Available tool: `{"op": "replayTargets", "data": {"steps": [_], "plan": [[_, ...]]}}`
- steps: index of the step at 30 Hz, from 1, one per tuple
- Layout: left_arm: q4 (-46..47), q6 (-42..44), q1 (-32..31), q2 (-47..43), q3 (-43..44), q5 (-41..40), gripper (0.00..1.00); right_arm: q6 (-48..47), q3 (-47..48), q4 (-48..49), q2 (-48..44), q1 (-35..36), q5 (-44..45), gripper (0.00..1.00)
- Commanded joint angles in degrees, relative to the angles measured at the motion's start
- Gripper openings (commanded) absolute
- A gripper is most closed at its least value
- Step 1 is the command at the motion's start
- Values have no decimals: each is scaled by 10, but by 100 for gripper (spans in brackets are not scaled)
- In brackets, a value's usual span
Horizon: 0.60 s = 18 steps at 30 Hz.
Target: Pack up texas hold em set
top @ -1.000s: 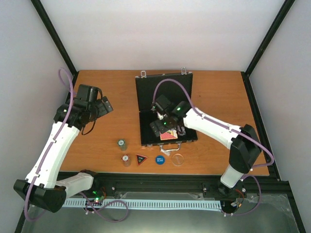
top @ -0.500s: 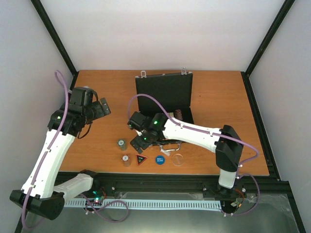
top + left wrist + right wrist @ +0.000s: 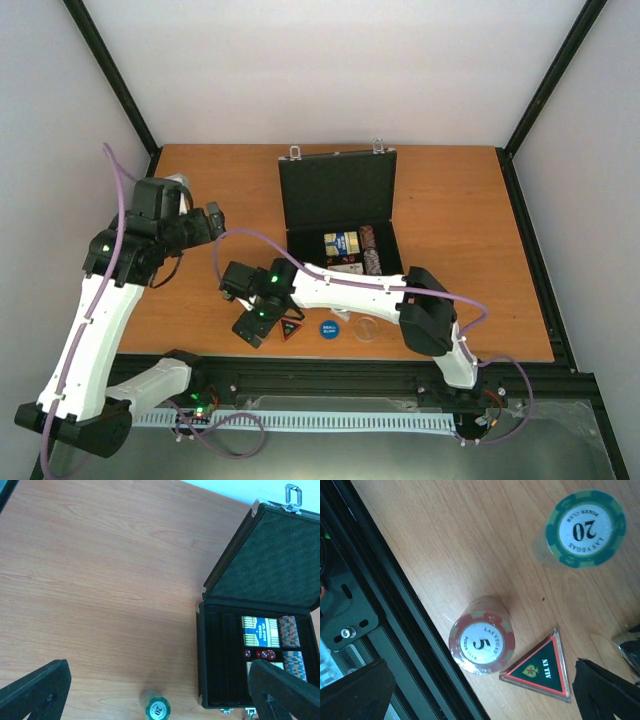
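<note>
Hovering with fingers (image 3: 357, 690) spread, the right gripper (image 3: 478, 680) is centring over the upright red chip stack (image 3: 480, 642), the equally spread left gripper (image 3: 160, 687) well apart.

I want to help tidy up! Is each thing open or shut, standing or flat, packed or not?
Case, open, lid up.
Card deck, lying inside the case.
Dice, inside the case.
Green chip stack, standing on the table.
Red chip stack, standing on the table.
Triangle marker, flat on the table.
Blue button, flat on the table.
Left gripper, open, empty.
Right gripper, open, empty.
</note>
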Motion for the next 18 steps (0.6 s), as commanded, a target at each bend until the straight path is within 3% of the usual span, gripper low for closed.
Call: {"op": "replayTargets", "data": {"steps": [1, 8, 12, 18], "plan": [[-29, 25, 2, -31, 31, 4, 100, 8, 35, -18, 28, 0, -17, 97], [-52, 41, 2, -38, 52, -13, 100, 10, 48, -25, 67, 0, -46, 87], [-54, 44, 2, -37, 51, -7, 100, 12, 49, -28, 83, 0, -56, 76], [-59, 53, 2, -41, 47, -15, 100, 14, 51, -29, 94, 0, -49, 74]]}}
